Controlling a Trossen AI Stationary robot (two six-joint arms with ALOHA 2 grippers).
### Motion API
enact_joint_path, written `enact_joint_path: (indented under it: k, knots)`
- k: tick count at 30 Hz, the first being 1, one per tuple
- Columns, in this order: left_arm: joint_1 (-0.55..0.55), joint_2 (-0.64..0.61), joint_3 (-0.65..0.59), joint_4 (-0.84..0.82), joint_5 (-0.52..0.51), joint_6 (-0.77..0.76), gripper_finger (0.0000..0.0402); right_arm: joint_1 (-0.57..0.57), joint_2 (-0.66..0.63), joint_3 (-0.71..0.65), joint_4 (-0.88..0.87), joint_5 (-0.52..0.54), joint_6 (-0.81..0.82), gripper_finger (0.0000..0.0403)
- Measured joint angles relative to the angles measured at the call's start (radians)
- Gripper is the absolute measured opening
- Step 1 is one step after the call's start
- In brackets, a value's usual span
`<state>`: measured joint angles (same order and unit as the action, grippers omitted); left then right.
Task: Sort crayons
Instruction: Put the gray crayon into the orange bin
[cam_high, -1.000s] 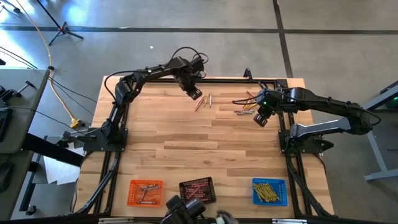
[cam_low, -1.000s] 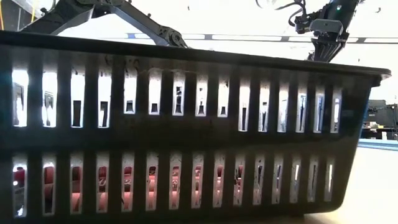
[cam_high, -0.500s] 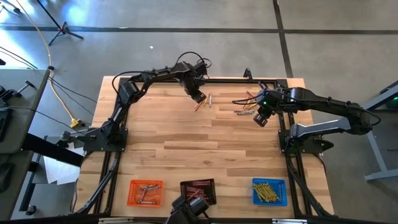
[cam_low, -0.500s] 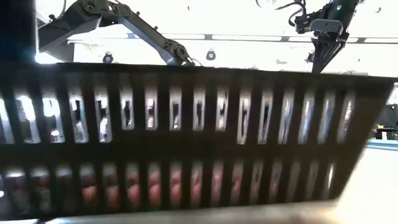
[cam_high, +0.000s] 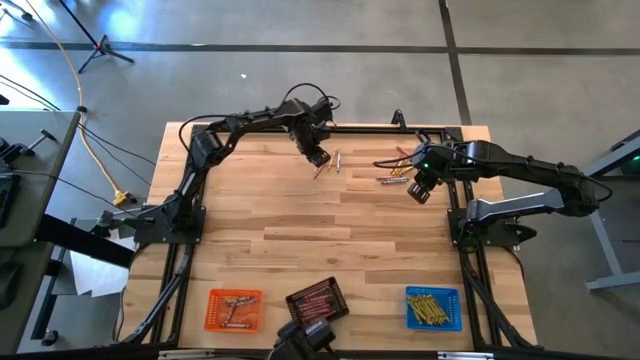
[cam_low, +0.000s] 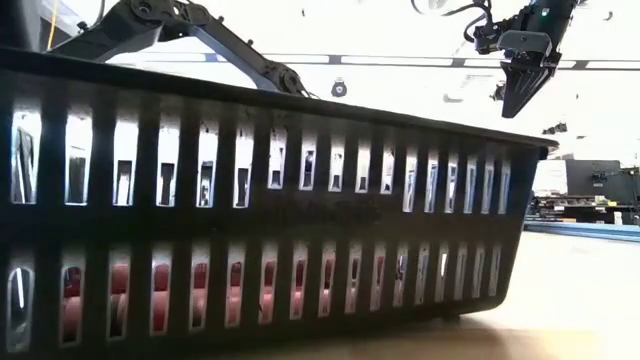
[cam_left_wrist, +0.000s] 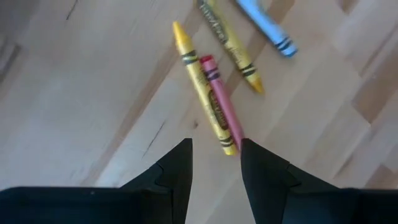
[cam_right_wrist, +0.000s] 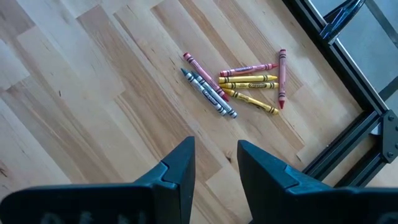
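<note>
Wooden bench with loose crayons at its far edge and three trays along the near edge.

Left gripper hangs over a yellow crayon and a pink crayon lying side by side, long axes parallel, running away from its parted, empty jaws; another yellow and a blue one lie just beyond. Right gripper hovers near a second heap (yellow, pink and grey sticks fanned at differing angles), jaws apart and empty. Sorted crayons fill the orange tray, black tray, which sits askew, and blue tray.
</note>
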<state>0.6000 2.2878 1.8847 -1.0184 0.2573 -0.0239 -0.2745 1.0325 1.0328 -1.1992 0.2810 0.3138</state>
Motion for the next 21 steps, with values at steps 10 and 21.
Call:
enact_joint_path:
  k: [10,21]
  knots:
    - [-0.003,-0.023,0.06,-0.057,-0.065,0.167,0.0119,0.0,0.0,0.0,0.0,0.0,0.0,0.0105]
    - [0.085,-0.024,0.163,-0.02,-0.221,0.319,0.0119,0.0,0.0,0.0,0.0,0.0,0.0,0.0105]
